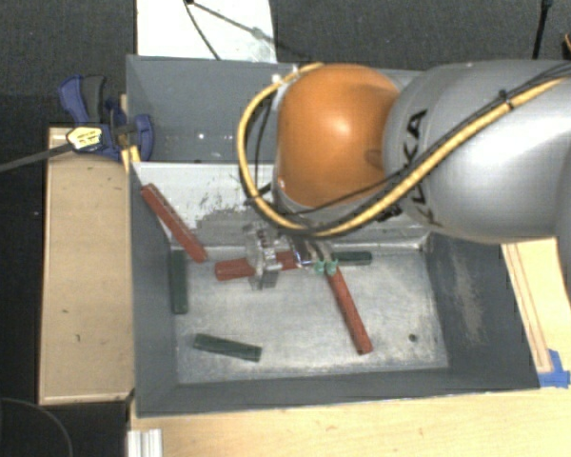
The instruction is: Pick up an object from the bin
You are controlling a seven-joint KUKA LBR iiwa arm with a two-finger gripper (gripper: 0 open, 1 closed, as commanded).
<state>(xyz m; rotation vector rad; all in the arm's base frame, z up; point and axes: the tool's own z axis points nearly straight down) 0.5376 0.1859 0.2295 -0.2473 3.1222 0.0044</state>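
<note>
The arm [495,150] reaches into the grey metal bin [314,385] from the right, its wrist under a rounded orange cover [328,131]. Below that cover, the gripper [265,267] is down at the bin floor near the back wall, a little left of the middle. It stands right at a short red-brown stick [231,271] that lies crosswise on the floor, and the gripper's metal tip crosses that stick's right end. Whether the gripper is open or closed cannot be told, nor whether it grips the stick. Just right of the gripper, a long red-brown stick [349,312] runs diagonally from near the tip toward the front right of the floor. A dark green stick [354,257] lies along the back wall beside its upper end. On the left, a leaning red-brown stick [173,223] slants down along the left wall, and a second dark green stick [178,282] lies below it, pointing front to back. A third dark green stick [227,347] lies apart from the others near the front left of the floor.
</note>
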